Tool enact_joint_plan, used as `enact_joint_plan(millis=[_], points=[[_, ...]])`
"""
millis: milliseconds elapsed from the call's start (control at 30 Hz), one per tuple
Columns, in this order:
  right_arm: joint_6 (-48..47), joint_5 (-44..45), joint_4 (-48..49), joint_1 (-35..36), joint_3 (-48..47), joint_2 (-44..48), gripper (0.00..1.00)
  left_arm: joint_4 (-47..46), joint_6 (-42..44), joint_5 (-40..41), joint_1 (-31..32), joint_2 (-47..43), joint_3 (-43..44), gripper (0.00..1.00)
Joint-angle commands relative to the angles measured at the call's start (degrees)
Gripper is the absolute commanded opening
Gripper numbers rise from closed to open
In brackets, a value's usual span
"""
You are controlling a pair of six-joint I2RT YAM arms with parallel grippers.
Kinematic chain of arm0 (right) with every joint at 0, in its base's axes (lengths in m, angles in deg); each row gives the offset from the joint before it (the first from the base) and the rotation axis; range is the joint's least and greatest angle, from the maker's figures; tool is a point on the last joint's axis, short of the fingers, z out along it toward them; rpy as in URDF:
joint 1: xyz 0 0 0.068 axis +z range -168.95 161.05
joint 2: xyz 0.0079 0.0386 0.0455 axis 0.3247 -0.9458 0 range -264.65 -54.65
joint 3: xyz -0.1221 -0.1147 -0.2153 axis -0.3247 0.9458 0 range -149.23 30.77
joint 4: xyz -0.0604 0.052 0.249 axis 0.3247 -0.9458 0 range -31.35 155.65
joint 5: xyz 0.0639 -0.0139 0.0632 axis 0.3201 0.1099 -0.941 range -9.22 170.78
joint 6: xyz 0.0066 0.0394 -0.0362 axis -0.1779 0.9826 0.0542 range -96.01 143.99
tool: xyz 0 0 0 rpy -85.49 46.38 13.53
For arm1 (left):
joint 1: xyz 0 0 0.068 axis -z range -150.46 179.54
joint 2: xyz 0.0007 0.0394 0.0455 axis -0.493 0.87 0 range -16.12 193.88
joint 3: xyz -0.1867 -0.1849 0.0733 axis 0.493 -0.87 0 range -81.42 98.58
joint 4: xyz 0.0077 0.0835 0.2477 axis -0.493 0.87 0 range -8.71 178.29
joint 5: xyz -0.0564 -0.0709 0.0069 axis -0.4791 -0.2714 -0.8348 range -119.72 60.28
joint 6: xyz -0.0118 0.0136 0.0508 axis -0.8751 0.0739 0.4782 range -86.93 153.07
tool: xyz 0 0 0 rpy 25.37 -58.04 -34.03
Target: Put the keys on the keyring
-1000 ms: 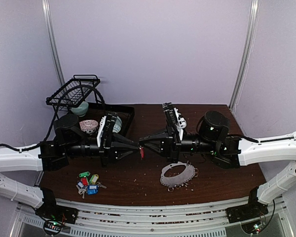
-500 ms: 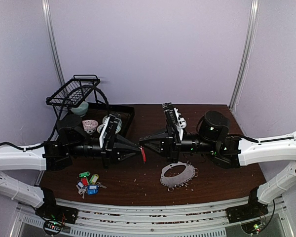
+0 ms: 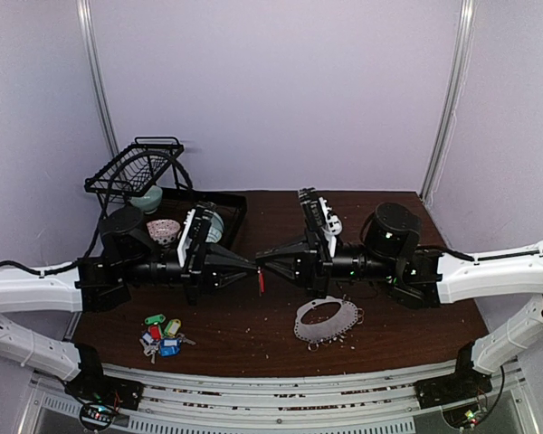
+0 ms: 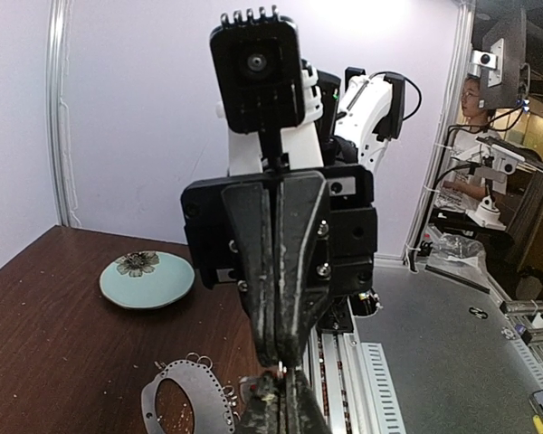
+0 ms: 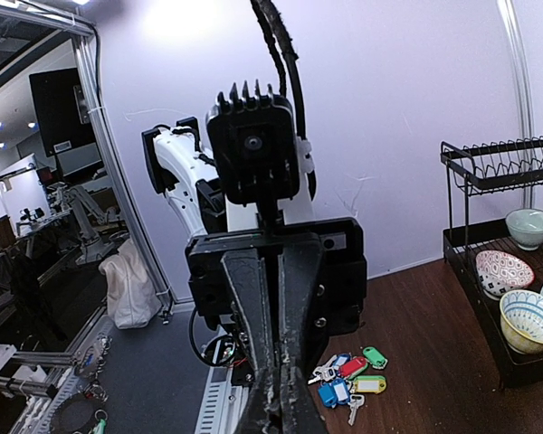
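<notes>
My left gripper [image 3: 253, 265] and right gripper [image 3: 261, 263] meet tip to tip above the middle of the table, both shut. A red-tagged key [image 3: 261, 282] hangs from where the tips meet. In the left wrist view a small silver bit of that key [image 4: 281, 365] shows at my left gripper [image 4: 285, 375], pinched between the two sets of tips. The right wrist view shows my right gripper [image 5: 280, 369] shut against the other fingers, the key hidden. The other keys [image 3: 161, 336] [image 5: 348, 380] lie in a pile at the front left. The keyring [image 3: 326, 321] [image 4: 185, 402] lies flat at the front right.
A black dish rack [image 3: 136, 167] stands at the back left over a black tray [image 3: 238, 206] with bowls [image 5: 529, 321]. A pale green plate [image 4: 147, 280] lies on the table beyond the keyring in the left wrist view. Crumbs dot the tabletop.
My left gripper's jaws have stayed shut at the key between the two tips. The red tag swung a little and hangs straight again. The right arm has not moved.
</notes>
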Motion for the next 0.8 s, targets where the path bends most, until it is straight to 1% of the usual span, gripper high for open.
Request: enact_joint_plan(millis=[0,33,100,167,233,367,467,533,600,667,767], points=[[-0.58,-0.76,1.12,0.22,-0.78,1.4,0.0,-1.3,0.53,0.2,-0.32,1.03,2.69,0.08],[-0.66,-0.77,1.04,0.25,-0.84,1.4,0.0,-1.21,0.44,0.33,-0.31,1.15,2.89,0.12],[-0.81,-0.71,0.74,0.22,-0.91,1.23,0.0,-1.59,0.29,0.08,-0.32,1.41,3.1,0.13],[-0.89,-0.76,0.73,0.22,-0.89,1.14,0.0,-1.68,0.06,0.11,-0.3,1.6,3.12,0.08],[-0.92,-0.81,0.89,0.27,-0.91,1.21,0.0,-1.65,0.0,0.39,-0.32,1.62,3.08,0.0],[-0.97,-0.94,0.69,0.22,-0.84,1.6,0.0,-1.1,0.4,1.56,-0.32,0.92,2.55,0.0],[-1.75,-1.12,-1.63,0.2,-1.08,2.35,0.0,0.15,1.57,5.48,-0.32,-0.49,1.81,0.0],[-3.07,-1.32,-4.07,0.13,-1.6,3.06,0.03,0.3,2.3,7.41,-0.32,-1.56,0.94,0.0],[-3.89,-1.65,-5.87,0.13,-2.17,3.24,0.04,0.03,2.58,9.11,-0.32,-2.41,0.31,0.0],[-4.15,-1.88,-6.73,0.19,-2.92,2.5,0.0,-0.92,2.86,9.4,-0.25,-2.83,-0.17,0.0],[-3.83,-2.6,-6.53,0.17,-3.72,1.25,0.0,-1.76,2.96,7.44,-0.24,-2.4,-0.14,0.0]])
